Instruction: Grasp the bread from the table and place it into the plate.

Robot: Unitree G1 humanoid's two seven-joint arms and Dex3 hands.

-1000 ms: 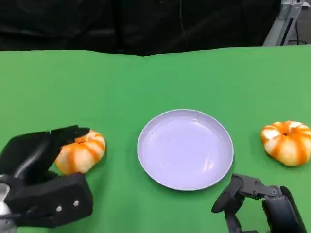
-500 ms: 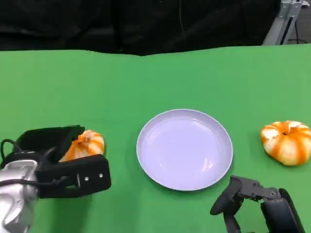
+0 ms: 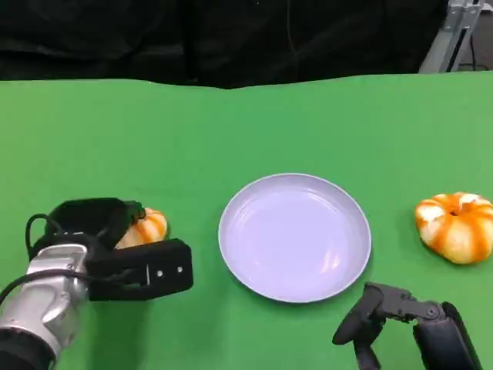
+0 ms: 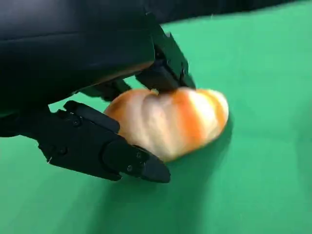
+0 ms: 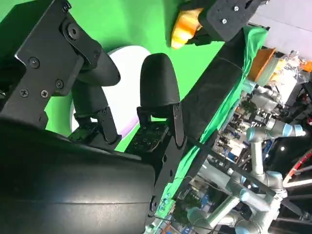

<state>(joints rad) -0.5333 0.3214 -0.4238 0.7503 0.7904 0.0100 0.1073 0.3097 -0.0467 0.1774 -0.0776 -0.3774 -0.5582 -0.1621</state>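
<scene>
While the head view looks down on the green cloth-covered table, the left hand is cupped over the near orange-and-cream striped round bread roll, which sits on the cloth left of the pale lilac round plate and apart from it; a second striped bread roll lies well to the plate's right. The right hand is held up near the plate's front edge, fingers loosely apart with nothing in them. From the left wrist view, the black fingers bracket the roll from both sides and touch its crust, though it is still seated on the cloth, so I judge the grip as closing, not yet firm. The roll looks light, soft and crushable, best held gently across its widest flanks. Seen from the right wrist view, the right hand's fingers are slightly apart and empty, the plate beyond them.
</scene>
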